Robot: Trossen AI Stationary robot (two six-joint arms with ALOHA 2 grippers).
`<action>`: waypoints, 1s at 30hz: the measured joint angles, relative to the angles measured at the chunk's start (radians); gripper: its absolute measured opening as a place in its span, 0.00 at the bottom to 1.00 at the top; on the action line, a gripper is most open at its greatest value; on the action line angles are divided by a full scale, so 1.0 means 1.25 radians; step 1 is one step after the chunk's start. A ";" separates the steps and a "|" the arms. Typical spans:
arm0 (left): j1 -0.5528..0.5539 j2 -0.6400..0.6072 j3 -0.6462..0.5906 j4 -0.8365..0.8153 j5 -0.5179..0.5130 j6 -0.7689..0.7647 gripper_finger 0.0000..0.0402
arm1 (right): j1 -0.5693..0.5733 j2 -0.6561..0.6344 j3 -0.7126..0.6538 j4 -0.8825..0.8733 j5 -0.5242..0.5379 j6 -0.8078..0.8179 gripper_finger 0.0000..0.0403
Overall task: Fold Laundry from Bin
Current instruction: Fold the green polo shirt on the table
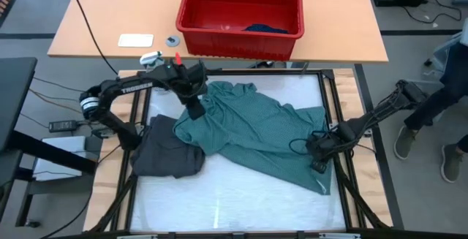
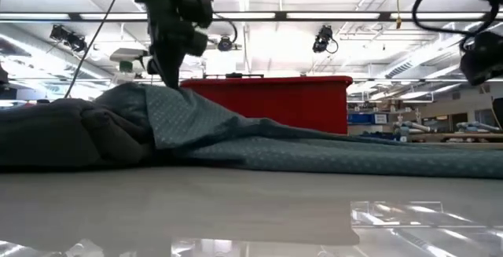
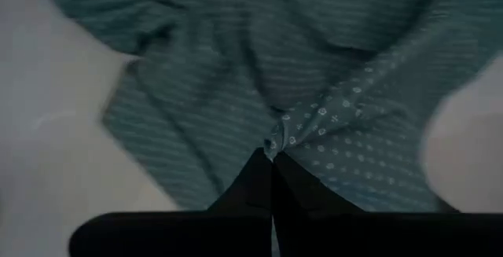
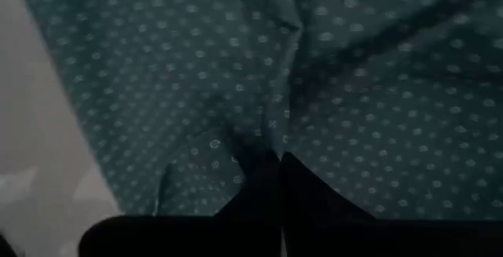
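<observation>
Dark grey piece (image 1: 167, 153) lay folded at 9 o'clock on the counter (image 1: 234, 202). Left gripper (image 1: 196, 112) clenched the teal T-shirt (image 1: 256, 133) at 11; right gripper (image 1: 319, 160) clenched its edge at 3. Bin (image 1: 241, 38) stood at 12. Step looked like spreading flat; next needs both corners pulled apart.

Overhead camera looks straight down; low camera faces level across the table toward the bin (image 2: 267, 100); both wrist cameras sit close over the teal T-shirt (image 1: 256, 133).
</observation>
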 joint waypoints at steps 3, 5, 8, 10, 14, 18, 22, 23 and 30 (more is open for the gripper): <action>0.037 0.026 0.000 0.007 -0.001 0.022 0.00 | -0.030 0.022 -0.001 0.003 0.003 0.024 0.01; 0.055 0.038 0.000 -0.001 -0.002 0.015 0.01 | -0.050 0.034 -0.001 0.007 -0.008 0.065 0.04; 0.069 0.042 0.000 -0.026 -0.004 0.045 0.08 | -0.066 0.041 0.008 0.009 -0.022 0.136 0.11; 0.080 0.039 0.000 -0.033 -0.022 0.066 0.14 | -0.066 0.040 0.029 0.000 -0.011 0.191 0.15; 0.112 0.021 0.000 -0.047 -0.077 0.085 0.26 | -0.061 0.039 0.077 -0.045 0.043 0.313 0.19; 0.134 0.015 0.008 -0.051 -0.045 0.082 0.34 | -0.049 0.040 0.124 -0.004 0.078 0.311 0.19; 0.114 0.015 0.018 0.012 0.105 0.080 0.36 | -0.029 0.068 0.105 0.132 0.053 0.274 0.16; 0.098 0.016 0.013 0.056 0.122 0.068 0.36 | -0.019 0.082 0.092 0.151 0.048 0.273 0.14; -0.025 0.080 -0.012 0.277 0.130 -0.007 0.32 | 0.030 0.190 0.059 0.155 0.116 0.351 0.04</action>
